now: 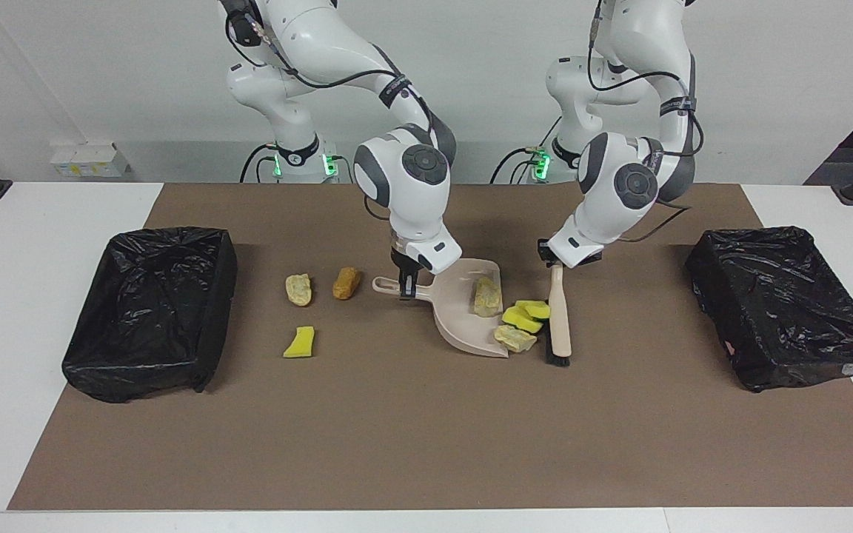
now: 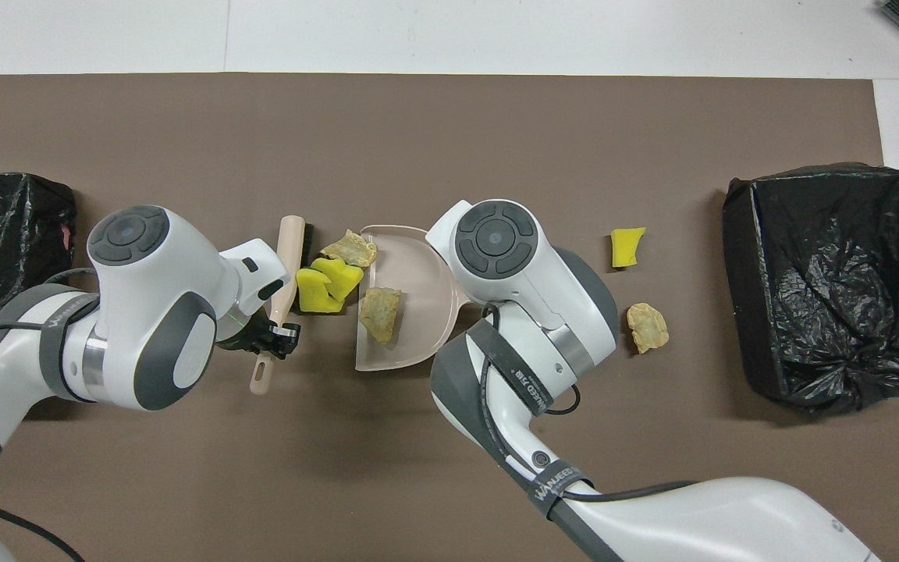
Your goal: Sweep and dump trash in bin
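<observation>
Near the middle of the facing view, the right gripper (image 1: 406,285) is clamped on the handle of the beige dustpan (image 1: 463,314). The pan is tilted, its handle held up off the brown mat (image 1: 426,429). One pale scrap (image 1: 486,296) sits inside the pan.

Just to the right of the pan in that view, the left gripper (image 1: 556,265) is clamped on the handle of the brush (image 1: 560,314). The brush's dark bristles touch the mat. Packed between the brush and the open edge of the pan are yellow scraps (image 1: 526,314) and a tan scrap (image 1: 514,338).

More trash lies on the mat to the left of the pan in the facing view: a pale scrap (image 1: 298,289), an orange-brown scrap (image 1: 346,283) beside it, and a yellow scrap (image 1: 299,343) lower down.

A bin lined with a black bag (image 1: 149,311) sits at the left of the facing view. A second black-lined bin (image 1: 785,314) sits at the right.

In the overhead view the brush (image 2: 287,257) lies at the left of the yellow scraps (image 2: 325,285), with the dustpan (image 2: 418,281) at their right.
</observation>
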